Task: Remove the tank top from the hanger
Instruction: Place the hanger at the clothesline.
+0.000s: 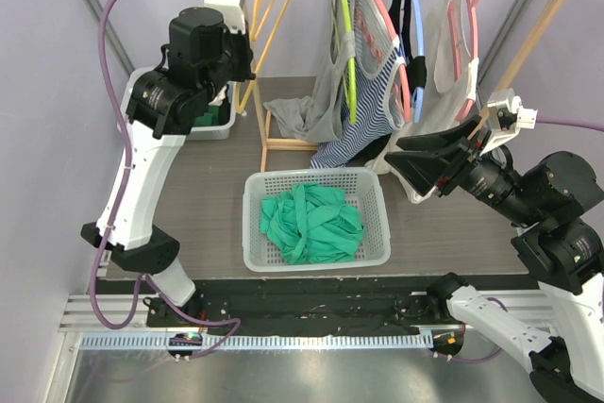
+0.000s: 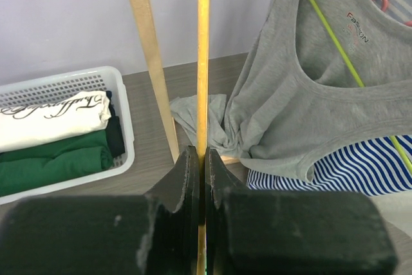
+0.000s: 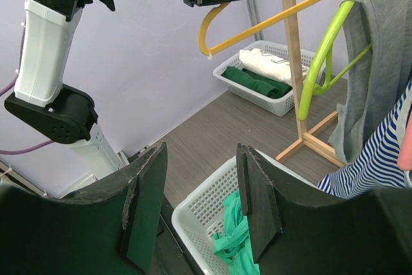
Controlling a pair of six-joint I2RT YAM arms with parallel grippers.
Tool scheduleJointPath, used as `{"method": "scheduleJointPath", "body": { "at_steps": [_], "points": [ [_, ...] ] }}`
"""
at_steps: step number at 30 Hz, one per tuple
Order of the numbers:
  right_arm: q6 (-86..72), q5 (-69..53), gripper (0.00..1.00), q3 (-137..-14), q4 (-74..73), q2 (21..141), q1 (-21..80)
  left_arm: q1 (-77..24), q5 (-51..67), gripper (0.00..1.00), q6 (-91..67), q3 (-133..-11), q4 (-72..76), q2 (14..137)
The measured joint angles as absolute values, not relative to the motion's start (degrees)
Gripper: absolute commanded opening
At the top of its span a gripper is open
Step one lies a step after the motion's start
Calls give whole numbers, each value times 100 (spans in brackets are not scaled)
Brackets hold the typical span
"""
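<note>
— What was the left pincer point(image 2: 201, 159) doing?

— It was pressed together on the bar of a yellow hanger point(image 2: 203, 62), up by the left end of the wooden rack point(image 2: 153, 62). The hanger was bare and tilted. I couldn't tell whether its hook was on the rail.

— And the right pincer point(image 3: 201, 159)?

— Spread, with nothing between its fingers. It hovered over the right side of the worktop point(image 1: 217, 176), pointing at the clothes on the rack.

— Where was the tank top?

— A grey tank top point(image 2: 277, 114) hung on a green hanger point(image 3: 318, 69) on the rack, along the far edge of the worktop. Its lower part sagged down and bunched around the rack's base. A blue-and-white striped top point(image 2: 360, 165) hung just behind it, on the right.

— Anything lower down?

— A white basket point(image 1: 253, 224) sat toward the middle of the near edge, holding a crumpled teal garment point(image 1: 311, 224). A smaller basket point(image 2: 123, 120) stood in the far left corner, with a folded white shirt point(image 2: 51, 117) lying on folded green clothes point(image 2: 51, 159).

— Was either pincer touching the grey tank top?

— No, both were apart from it.
</note>
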State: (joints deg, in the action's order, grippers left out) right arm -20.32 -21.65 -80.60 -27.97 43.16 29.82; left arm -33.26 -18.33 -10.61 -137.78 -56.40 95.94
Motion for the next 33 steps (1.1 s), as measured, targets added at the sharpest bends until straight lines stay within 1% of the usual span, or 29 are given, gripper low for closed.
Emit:
{"method": "scheduleJointPath", "body": {
  "at_steps": [8, 23, 30, 31, 32, 33],
  "points": [
    [-2034, -2141, 55, -7990, -2794, 4248, 2982, -3326, -1669, 0, -1068, -13743, -5647, 9653],
    [-2095, -2121, 55, -7999, -2786, 4252, 2982, -3326, -1826, 0, -1041, -13364, -5575, 9653],
    [-2128, -1876, 55, -8329, -2814, 4587, 2982, -3326, -1916, 1, -1022, -13170, -5457, 9616],
    [-2128, -1811, 55, -8431, -2832, 4692, 2982, -3326, -1931, 7, -1015, -13128, -5435, 9601],
    [-2128, -1723, 55, -8597, -2862, 4842, 2982, -3326, -1935, 20, -1009, -13069, -5404, 9570],
    [-2123, -1640, 55, -8783, -2886, 5033, 2982, -3326, -1933, 37, -1002, -13026, -5382, 9544]
  ]
}}
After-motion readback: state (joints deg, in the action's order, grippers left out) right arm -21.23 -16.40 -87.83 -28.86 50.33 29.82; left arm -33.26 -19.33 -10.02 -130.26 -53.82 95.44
